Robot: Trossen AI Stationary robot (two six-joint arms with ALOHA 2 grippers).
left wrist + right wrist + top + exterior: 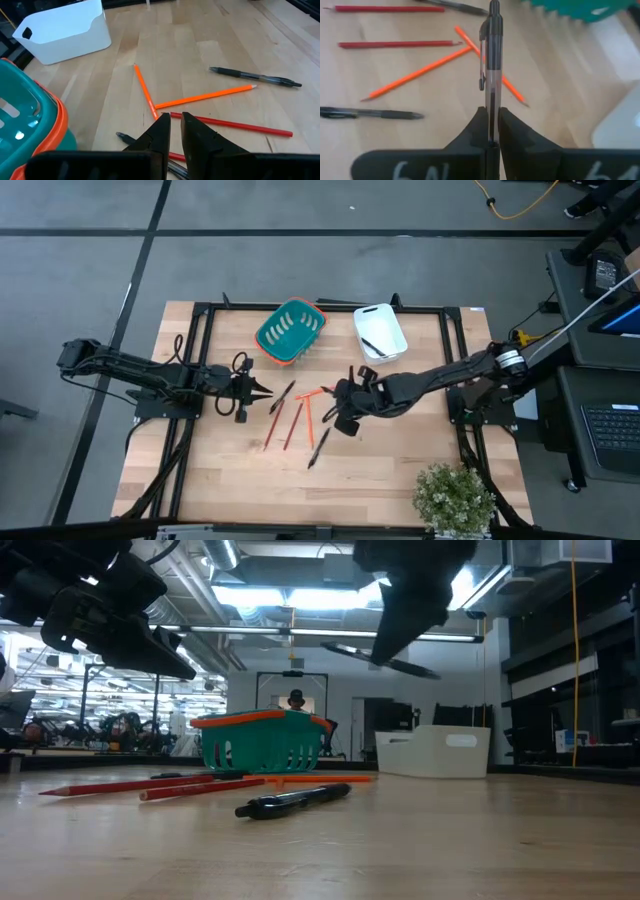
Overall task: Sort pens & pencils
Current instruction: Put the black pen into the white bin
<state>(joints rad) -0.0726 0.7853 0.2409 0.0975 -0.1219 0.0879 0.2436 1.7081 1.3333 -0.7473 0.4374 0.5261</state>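
Several pencils lie fanned on the wooden table: two red ones (272,425) (293,425) and two orange ones (309,416) (205,96) that meet at their ends. One black pen (318,448) lies near them on the near side, another (282,395) by my left gripper. My left gripper (262,390) (174,131) hovers shut and empty above the fan's far-left end. My right gripper (340,415) (491,127) is above the fan's right side, shut on a black pen (490,50). One more pen lies in the white bin (380,330). My right gripper pinches a black pen between its two fingers near its middle. The pen lies across the fingertips and sticks out on both sides, its clip (482,60) showing. It is lifted clear of the table, roughly level and a little tilted (385,658).
A teal basket with an orange rim (290,330) and the white bin stand side by side at the table's far edge. A potted plant (455,498) sits at the near right corner. Bare wood lies on the near side of the sticks.
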